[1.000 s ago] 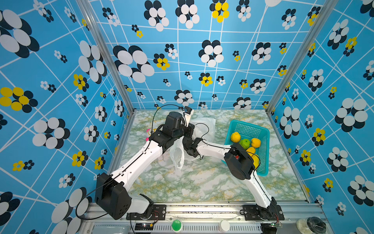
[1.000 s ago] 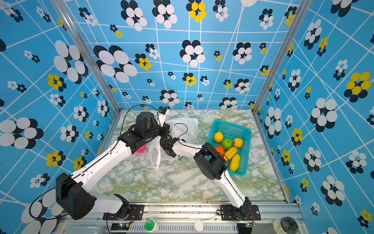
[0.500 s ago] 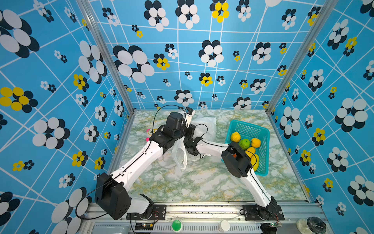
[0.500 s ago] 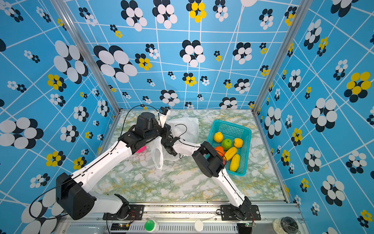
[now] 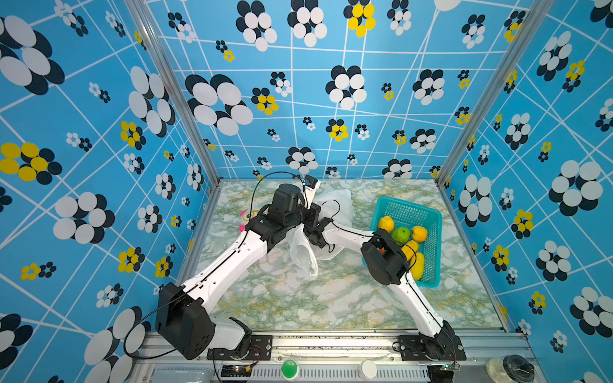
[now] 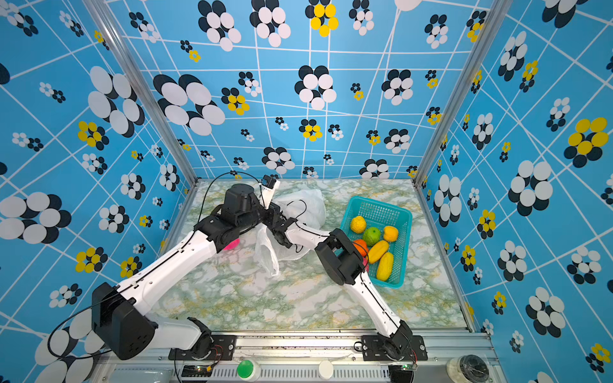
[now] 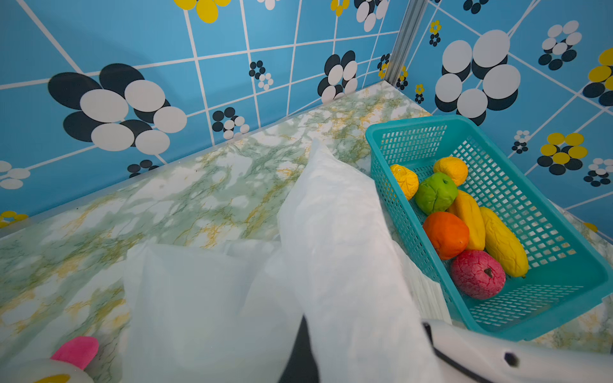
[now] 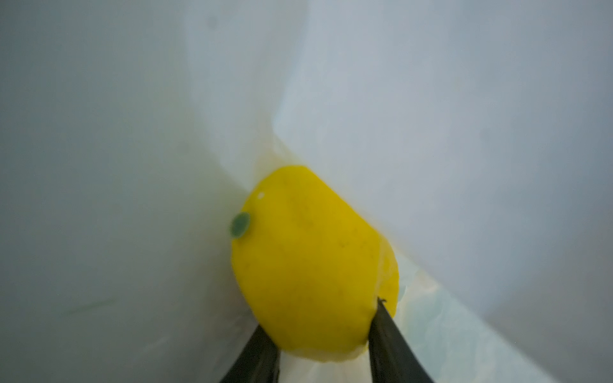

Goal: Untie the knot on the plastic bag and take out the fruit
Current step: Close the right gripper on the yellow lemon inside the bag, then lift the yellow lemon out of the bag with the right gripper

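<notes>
the yellow fruit [image 8: 308,252] lies deep in a fold of the plastic bag [image 7: 331,232], straight ahead of the right claw [image 8: 320,314], which grips its near end, while the left claw [image 5: 311,214], clamped on the bag's edge, holds it up.

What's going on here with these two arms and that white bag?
Two robot arms appear to be moving fruit out of a white plastic bag and into a teal basket. The left gripper is shut on the bag's plastic and holds it up. The right gripper reaches inside the open bag, its fingers closed on a yellow fruit. Seven pieces of fruit already lie in the basket.
</notes>
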Robot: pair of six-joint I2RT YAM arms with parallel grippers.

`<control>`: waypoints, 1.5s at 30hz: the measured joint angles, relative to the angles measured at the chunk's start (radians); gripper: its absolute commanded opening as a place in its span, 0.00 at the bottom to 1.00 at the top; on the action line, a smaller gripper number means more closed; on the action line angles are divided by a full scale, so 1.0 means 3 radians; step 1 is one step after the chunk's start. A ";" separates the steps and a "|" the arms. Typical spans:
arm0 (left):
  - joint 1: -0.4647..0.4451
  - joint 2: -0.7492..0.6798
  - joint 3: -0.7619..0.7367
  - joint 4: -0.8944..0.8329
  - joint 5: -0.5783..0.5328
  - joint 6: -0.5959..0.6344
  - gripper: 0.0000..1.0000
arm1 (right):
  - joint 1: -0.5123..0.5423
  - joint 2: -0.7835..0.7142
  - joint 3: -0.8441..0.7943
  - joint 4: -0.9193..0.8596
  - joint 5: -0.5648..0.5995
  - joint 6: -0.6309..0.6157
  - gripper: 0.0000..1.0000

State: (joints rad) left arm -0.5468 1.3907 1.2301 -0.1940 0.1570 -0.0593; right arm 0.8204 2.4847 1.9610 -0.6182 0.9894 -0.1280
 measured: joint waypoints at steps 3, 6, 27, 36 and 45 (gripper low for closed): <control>-0.0011 0.0000 0.0000 0.0000 -0.0025 0.0000 0.00 | 0.0000 -0.0039 -0.0050 0.0014 -0.0005 0.0015 0.26; -0.0018 0.0005 0.0001 -0.0001 -0.0050 0.0000 0.00 | 0.0001 -0.0183 -0.0231 0.0057 -0.0061 0.0019 0.22; 0.0144 0.0212 0.0095 -0.0053 -0.0134 -0.0093 0.00 | 0.0211 -0.1845 -0.2263 0.1485 -0.0807 0.0025 0.04; 0.0168 0.0223 0.0099 -0.0053 -0.0122 -0.0117 0.00 | 0.0239 -0.2207 -0.2608 0.1785 -0.1144 0.0024 0.02; 0.0174 0.0299 0.0145 -0.0072 -0.0114 -0.0118 0.00 | 0.0379 -0.2864 -0.2913 0.1878 -0.1500 0.0053 0.04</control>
State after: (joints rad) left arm -0.4946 1.4803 1.2736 -0.2157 0.1226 -0.0948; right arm 0.9340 1.6257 1.0870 -0.0547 0.5392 -0.1120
